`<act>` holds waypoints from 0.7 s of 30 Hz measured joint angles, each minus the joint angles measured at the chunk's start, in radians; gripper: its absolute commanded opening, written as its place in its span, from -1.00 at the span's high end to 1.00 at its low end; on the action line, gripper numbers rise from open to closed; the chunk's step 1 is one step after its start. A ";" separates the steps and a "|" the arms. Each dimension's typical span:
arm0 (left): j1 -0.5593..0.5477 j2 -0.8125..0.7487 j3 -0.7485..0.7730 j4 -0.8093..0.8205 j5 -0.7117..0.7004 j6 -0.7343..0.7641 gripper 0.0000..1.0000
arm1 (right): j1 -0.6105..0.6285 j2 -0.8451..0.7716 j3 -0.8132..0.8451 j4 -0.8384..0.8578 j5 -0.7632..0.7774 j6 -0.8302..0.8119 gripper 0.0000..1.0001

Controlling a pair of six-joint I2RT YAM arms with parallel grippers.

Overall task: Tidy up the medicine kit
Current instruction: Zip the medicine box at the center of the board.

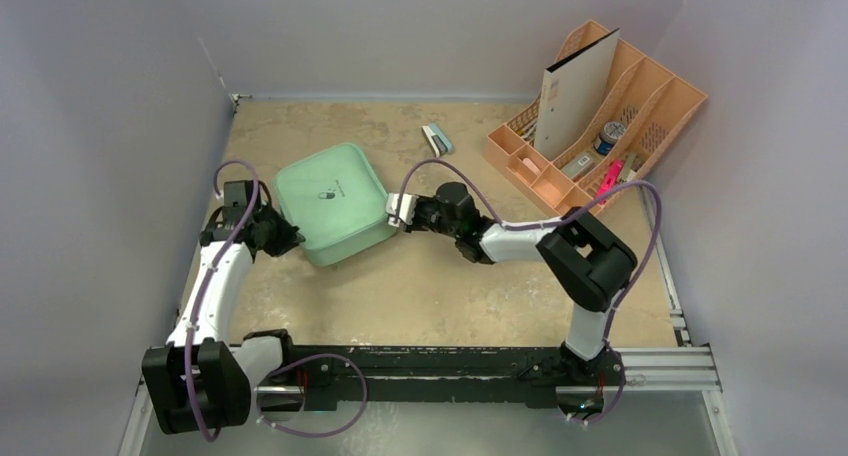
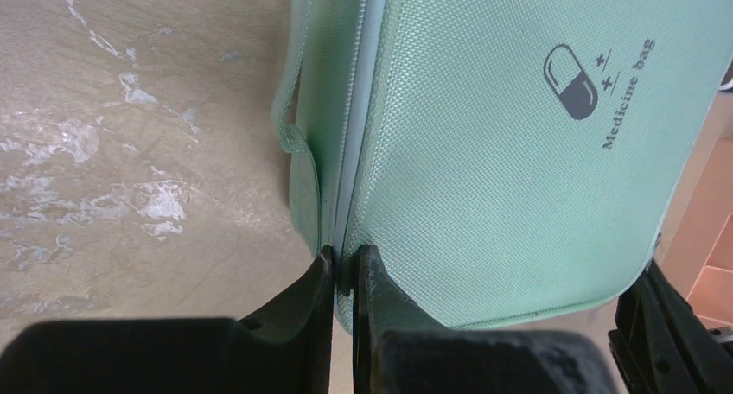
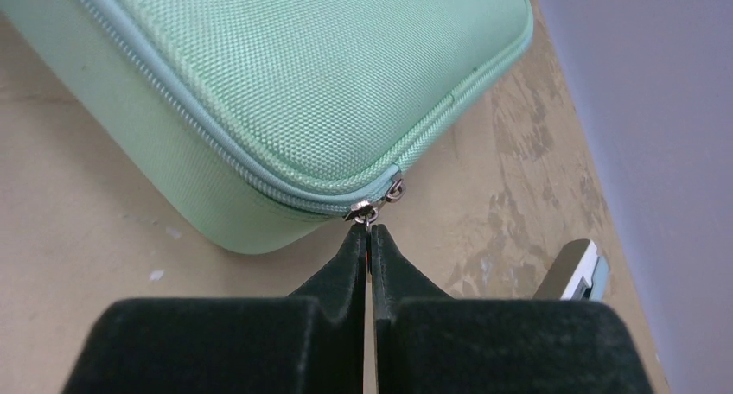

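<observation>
The mint-green medicine kit (image 1: 335, 201) lies closed on the table, with a capsule logo and "Medicine bag" printed on its lid (image 2: 519, 195). At its left corner my left gripper (image 1: 285, 238) is shut, its fingertips (image 2: 343, 260) pinching the kit's zip seam. My right gripper (image 1: 395, 211) sits at the kit's right corner. There it (image 3: 369, 230) is shut on the metal zipper pull (image 3: 373, 211), which hangs from the end of the zip (image 3: 173, 109). The zip looks fully closed in the right wrist view.
A peach slotted organizer (image 1: 655, 101) stands at the back right, holding a white binder (image 1: 575, 91), a tape roll (image 1: 612, 134) and a pink item (image 1: 610, 176). A small white-and-teal object (image 1: 437, 138) lies behind the kit. Grey walls enclose the table.
</observation>
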 measured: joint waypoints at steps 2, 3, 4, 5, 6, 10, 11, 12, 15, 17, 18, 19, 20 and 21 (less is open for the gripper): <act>-0.004 -0.019 0.000 0.002 0.002 0.017 1.00 | 0.002 -0.050 -0.060 0.010 -0.019 -0.010 1.00; -0.005 -0.025 -0.001 0.003 0.004 0.025 1.00 | 0.002 -0.060 -0.077 0.015 -0.024 -0.019 1.00; -0.006 -0.029 -0.004 0.008 0.005 0.032 1.00 | 0.002 -0.063 -0.085 0.015 -0.027 -0.033 1.00; -0.006 -0.032 -0.014 0.017 0.005 0.041 1.00 | 0.002 -0.058 -0.084 0.016 -0.030 -0.051 1.00; -0.006 -0.032 -0.022 0.022 0.006 0.046 1.00 | 0.002 -0.053 -0.082 0.013 -0.032 -0.064 1.00; -0.006 -0.026 -0.045 0.033 0.003 0.053 1.00 | 0.001 0.008 -0.035 0.008 -0.029 -0.116 1.00; -0.006 -0.026 -0.045 0.036 -0.003 0.053 1.00 | 0.001 0.021 -0.024 0.012 -0.028 -0.128 1.00; -0.006 -0.025 -0.045 0.040 -0.010 0.053 1.00 | 0.001 0.030 -0.016 0.016 -0.025 -0.138 1.00; -0.006 -0.021 -0.045 0.047 -0.012 0.052 1.00 | 0.000 0.046 0.003 0.023 -0.021 -0.153 1.00; -0.006 -0.016 -0.045 0.053 -0.011 0.051 1.00 | -0.003 0.055 0.011 0.025 -0.020 -0.154 1.00; -0.006 -0.013 -0.045 0.056 -0.010 0.051 1.00 | -0.003 0.056 0.013 0.026 -0.019 -0.153 1.00; -0.006 -0.011 -0.046 0.060 -0.008 0.051 1.00 | -0.004 0.057 0.013 0.027 -0.019 -0.151 1.00; -0.008 -0.008 -0.046 0.063 -0.004 0.051 1.00 | -0.005 0.057 0.013 0.028 -0.016 -0.147 1.00; -0.010 -0.005 -0.046 0.068 0.000 0.051 1.00 | -0.005 0.057 0.012 0.032 -0.011 -0.143 1.00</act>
